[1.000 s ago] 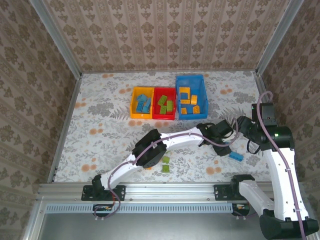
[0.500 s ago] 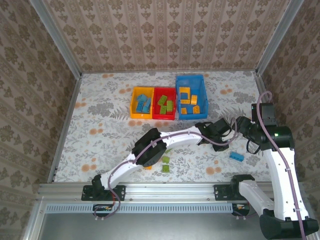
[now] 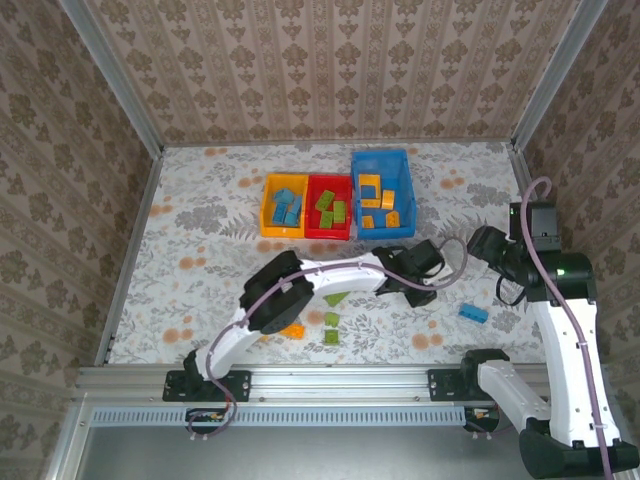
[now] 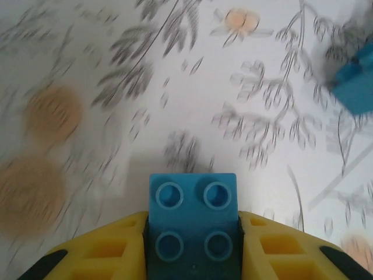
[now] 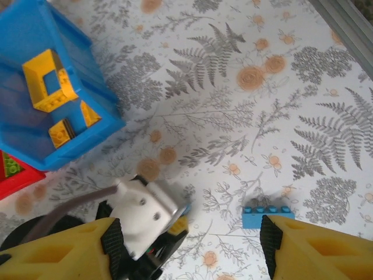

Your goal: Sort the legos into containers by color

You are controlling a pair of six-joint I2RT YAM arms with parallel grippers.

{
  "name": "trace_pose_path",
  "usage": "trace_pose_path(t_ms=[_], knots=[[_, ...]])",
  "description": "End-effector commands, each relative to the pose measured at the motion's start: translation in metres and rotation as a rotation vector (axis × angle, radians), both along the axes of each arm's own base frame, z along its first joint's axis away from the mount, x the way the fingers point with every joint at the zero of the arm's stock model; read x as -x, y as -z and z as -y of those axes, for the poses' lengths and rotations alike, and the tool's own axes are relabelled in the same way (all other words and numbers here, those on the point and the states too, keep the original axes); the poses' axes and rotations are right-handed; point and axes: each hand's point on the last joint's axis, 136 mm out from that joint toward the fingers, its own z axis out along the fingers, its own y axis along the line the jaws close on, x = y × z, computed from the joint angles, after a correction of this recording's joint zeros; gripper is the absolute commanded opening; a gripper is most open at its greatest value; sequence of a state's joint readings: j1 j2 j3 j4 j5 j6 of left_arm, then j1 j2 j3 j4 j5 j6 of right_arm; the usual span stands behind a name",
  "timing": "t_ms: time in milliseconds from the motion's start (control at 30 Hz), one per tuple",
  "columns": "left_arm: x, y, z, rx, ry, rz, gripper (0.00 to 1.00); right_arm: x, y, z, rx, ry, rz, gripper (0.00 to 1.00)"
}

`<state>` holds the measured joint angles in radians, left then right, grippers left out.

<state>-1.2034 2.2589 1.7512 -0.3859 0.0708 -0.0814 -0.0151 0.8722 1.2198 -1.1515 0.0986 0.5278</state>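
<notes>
My left gripper (image 4: 193, 233) is shut on a blue four-stud lego (image 4: 193, 201), held just above the table. From above, that left gripper (image 3: 424, 289) sits right of centre. A longer blue lego (image 3: 473, 313) lies on the table to its right, and it also shows as the blue lego (image 5: 265, 217) near my right fingers. My right gripper (image 5: 189, 251) is open with nothing between its pads, above the left wrist (image 5: 145, 213). Containers stand at the back: a yellow-orange bin (image 3: 280, 233) with blue legos, a red bin (image 3: 328, 237) with green ones, and a blue bin (image 3: 355, 195) with orange ones.
Three green legos (image 3: 331, 319) and an orange lego (image 3: 293, 329) lie loose near the front, under the left arm's elbow. The blue bin (image 5: 87, 64) and a corner of the red bin (image 5: 11, 172) lie to the upper left in the right wrist view.
The left gripper closed on the blue four-stud lego and drew back to the left with it. The right gripper rose slightly.
</notes>
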Motion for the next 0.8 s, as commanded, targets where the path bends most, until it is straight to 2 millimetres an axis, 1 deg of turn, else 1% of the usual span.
trace_pose_path(t_ms=[0, 67, 100, 167, 200, 333, 400, 467, 567, 667, 767], knots=[[-0.025, -0.074, -0.026, 0.119, -0.154, 0.017, 0.3, -0.012, -0.013, -0.013, -0.016, -0.086, 0.058, 0.66], [-0.036, -0.095, -0.052, 0.145, -0.235, 0.008, 0.3, -0.021, -0.013, -0.025, -0.022, -0.146, 0.071, 0.65], [-0.041, -0.102, -0.066, 0.149, -0.275, 0.006, 0.3, -0.025, -0.012, -0.032, -0.022, -0.178, 0.077, 0.65], [-0.056, -0.116, -0.099, 0.154, -0.371, -0.002, 0.31, -0.036, -0.01, -0.054, -0.017, -0.266, 0.105, 0.65], [-0.063, -0.119, -0.115, 0.151, -0.417, -0.008, 0.31, -0.041, -0.009, -0.067, -0.02, -0.312, 0.119, 0.65], [-0.096, -0.129, -0.188, 0.15, -0.618, -0.041, 0.32, -0.059, -0.003, -0.136, -0.063, -0.53, 0.175, 0.66], [-0.114, -0.129, -0.221, 0.136, -0.71, -0.057, 0.33, -0.065, 0.002, -0.173, -0.109, -0.63, 0.192, 0.66], [-0.136, -0.126, -0.254, 0.107, -0.806, -0.079, 0.33, -0.071, 0.007, -0.211, -0.174, -0.735, 0.199, 0.66], [-0.166, -0.115, -0.29, 0.039, -0.907, -0.085, 0.33, -0.075, 0.012, -0.266, -0.261, -0.896, 0.212, 0.66], [-0.197, -0.103, -0.311, -0.008, -0.979, -0.093, 0.33, -0.078, 0.016, -0.301, -0.286, -0.992, 0.214, 0.67], [-0.224, -0.089, -0.326, -0.07, -1.035, -0.099, 0.32, -0.085, 0.022, -0.318, -0.302, -1.024, 0.192, 0.67]])
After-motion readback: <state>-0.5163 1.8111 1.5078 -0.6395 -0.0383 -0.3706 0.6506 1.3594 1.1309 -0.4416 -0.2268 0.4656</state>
